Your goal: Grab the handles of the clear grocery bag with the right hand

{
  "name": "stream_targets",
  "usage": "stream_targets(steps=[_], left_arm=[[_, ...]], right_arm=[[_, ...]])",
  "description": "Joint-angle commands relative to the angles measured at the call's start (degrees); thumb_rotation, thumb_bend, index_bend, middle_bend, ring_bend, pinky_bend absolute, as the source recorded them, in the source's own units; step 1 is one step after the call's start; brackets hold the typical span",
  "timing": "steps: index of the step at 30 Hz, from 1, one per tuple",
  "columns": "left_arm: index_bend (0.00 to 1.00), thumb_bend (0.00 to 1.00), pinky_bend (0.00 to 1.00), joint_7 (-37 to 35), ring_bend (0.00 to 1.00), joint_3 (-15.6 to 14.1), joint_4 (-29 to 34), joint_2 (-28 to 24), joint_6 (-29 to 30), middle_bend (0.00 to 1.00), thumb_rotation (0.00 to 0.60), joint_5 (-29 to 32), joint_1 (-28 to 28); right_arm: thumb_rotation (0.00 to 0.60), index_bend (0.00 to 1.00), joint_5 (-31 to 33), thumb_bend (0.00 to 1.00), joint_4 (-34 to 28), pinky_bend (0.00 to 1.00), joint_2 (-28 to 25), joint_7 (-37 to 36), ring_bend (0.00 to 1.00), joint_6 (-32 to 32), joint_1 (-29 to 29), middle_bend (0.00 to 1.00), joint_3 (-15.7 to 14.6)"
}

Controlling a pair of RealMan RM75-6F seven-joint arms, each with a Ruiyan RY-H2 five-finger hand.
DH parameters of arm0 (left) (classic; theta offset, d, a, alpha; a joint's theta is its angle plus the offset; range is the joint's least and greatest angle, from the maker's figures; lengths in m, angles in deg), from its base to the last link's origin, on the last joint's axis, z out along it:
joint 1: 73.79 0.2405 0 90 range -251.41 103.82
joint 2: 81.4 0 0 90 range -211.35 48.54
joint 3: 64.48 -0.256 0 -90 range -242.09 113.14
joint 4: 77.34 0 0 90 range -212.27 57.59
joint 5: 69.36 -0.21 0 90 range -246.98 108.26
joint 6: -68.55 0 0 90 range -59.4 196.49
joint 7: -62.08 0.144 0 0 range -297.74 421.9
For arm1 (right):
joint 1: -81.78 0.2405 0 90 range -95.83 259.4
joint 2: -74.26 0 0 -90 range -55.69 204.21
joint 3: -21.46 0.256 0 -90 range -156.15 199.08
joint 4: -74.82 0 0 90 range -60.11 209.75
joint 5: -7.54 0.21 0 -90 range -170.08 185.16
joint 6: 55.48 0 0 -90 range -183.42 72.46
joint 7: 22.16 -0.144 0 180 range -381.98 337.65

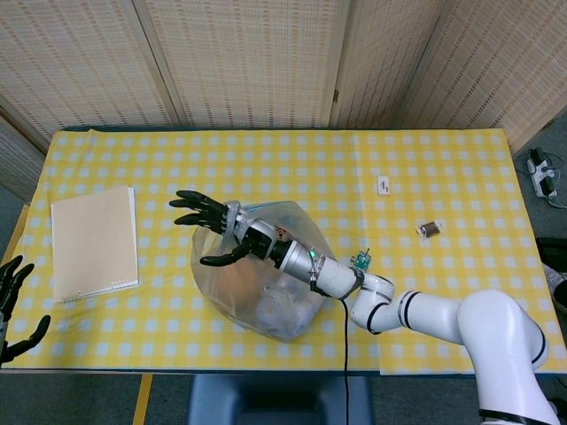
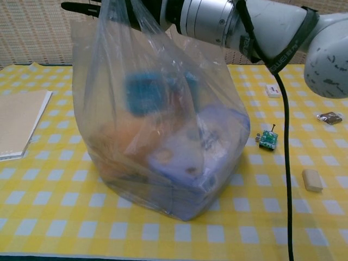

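Observation:
The clear grocery bag (image 1: 266, 288) stands at the middle of the yellow checked table (image 1: 443, 159), full of blue, orange and pale items. Its handles (image 2: 117, 24) are drawn up around the palm of my right hand (image 1: 208, 226). That hand reaches left past the bag's top with its fingers spread and nothing in them. In the chest view a dark finger shows at the top edge left of the bag's neck, and the base of the hand right of it. My left hand (image 1: 13, 301) hovers at the table's near left corner, fingers apart and empty.
A beige notebook (image 1: 93, 241) lies at the left. Right of the bag are a small green board (image 2: 267, 138), a beige eraser (image 2: 312, 180), a white tag (image 1: 383, 185) and a dark packet (image 1: 429, 228). A black cable (image 2: 287, 163) hangs from my right arm.

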Motion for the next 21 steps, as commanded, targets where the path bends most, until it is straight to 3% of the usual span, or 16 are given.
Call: stream_targets(steps=[1, 5, 12, 15, 21], left_arm=[[0.00, 0.40, 0.00, 0.0, 0.00, 0.0, 0.0, 0.0, 0.2, 0.00, 0.600, 0.0, 0.1], [0.00, 0.40, 0.00, -0.2, 0.00, 0.0, 0.0, -0.1, 0.1, 0.00, 0.600, 0.0, 0.1], [0.00, 0.40, 0.00, -0.4, 0.00, 0.1, 0.0, -0.2, 0.4, 0.00, 0.600, 0.0, 0.2], [0.00, 0.40, 0.00, -0.2, 0.00, 0.0, 0.1, -0.1, 0.3, 0.00, 0.600, -0.1, 0.2], [0.00, 0.40, 0.00, 0.1, 0.00, 0.0, 0.3, -0.2, 0.2, 0.00, 0.600, -0.2, 0.2]], right_arm=[[0.600, 0.06, 2.4, 0.25, 0.3, 0.14, 0.9, 0.4, 0.21, -0.8, 0.4, 0.19, 1.8], [0.600, 0.20, 5.3, 0.25, -1.3, 0.25, 1.4, 0.4, 0.33, -1.0, -0.2, 0.31, 3.8], [0.600, 0.60, 9.1, 0.27, -5.0, 0.58, 1.3, 4.0, 0.61, -0.7, -2.2, 0.59, 6.3], [0.600, 0.69, 11.2, 0.35, -7.3, 0.68, 1.1, 6.9, 0.70, -1.1, -3.1, 0.68, 7.5], [0.600, 0.74, 18.1, 0.42, -12.3, 0.79, 0.2, 12.7, 0.82, -4.3, -4.9, 0.76, 10.4]])
